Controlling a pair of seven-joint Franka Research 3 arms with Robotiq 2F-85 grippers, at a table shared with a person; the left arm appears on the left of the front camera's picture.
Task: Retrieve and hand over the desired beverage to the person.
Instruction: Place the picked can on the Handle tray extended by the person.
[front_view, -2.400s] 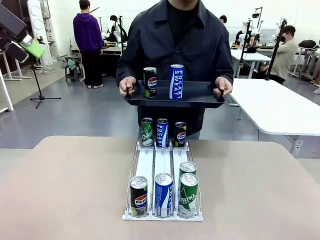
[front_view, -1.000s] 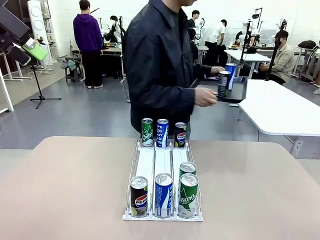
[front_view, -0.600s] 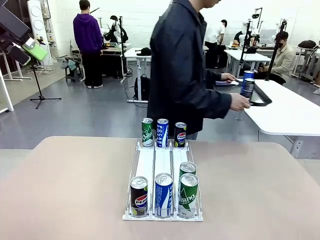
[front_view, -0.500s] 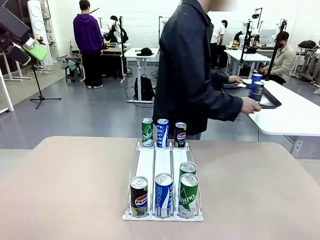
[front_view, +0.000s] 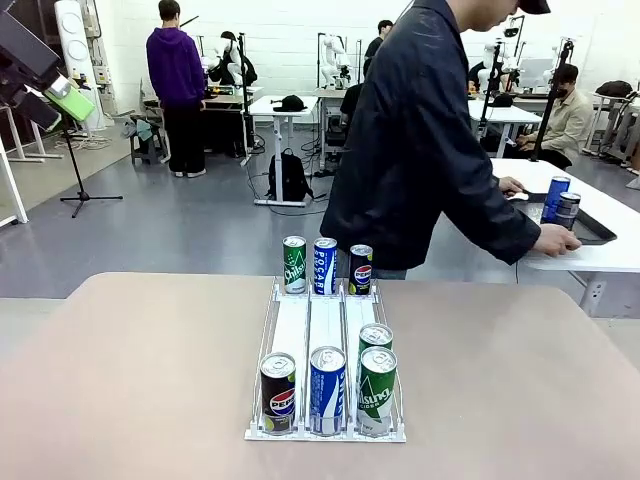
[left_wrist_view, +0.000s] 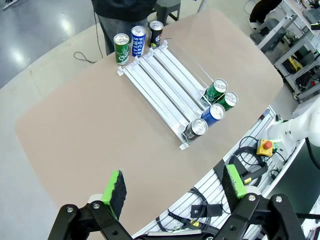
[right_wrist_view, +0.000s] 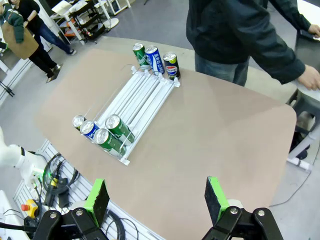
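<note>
Cans wait upright in the rack: stiff, slick, probably full, best gripped mid-body. Left tool and right tool hang released above the worktop.

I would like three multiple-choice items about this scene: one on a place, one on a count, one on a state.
1. Where is the black tray?
A. on the white side table
B. on the brown table
C. on the floor

2. How many cans stand in the rack?
A. five
B. seven
C. nine

3. How is the left tool?
A. shut on a can
B. open, holding nothing
C. shut, empty

Answers: 1 A, the person bends over it at the white side table; 2 B, three at the far end, four at the near end; 3 B, its green pads stand wide apart above the table.
</note>
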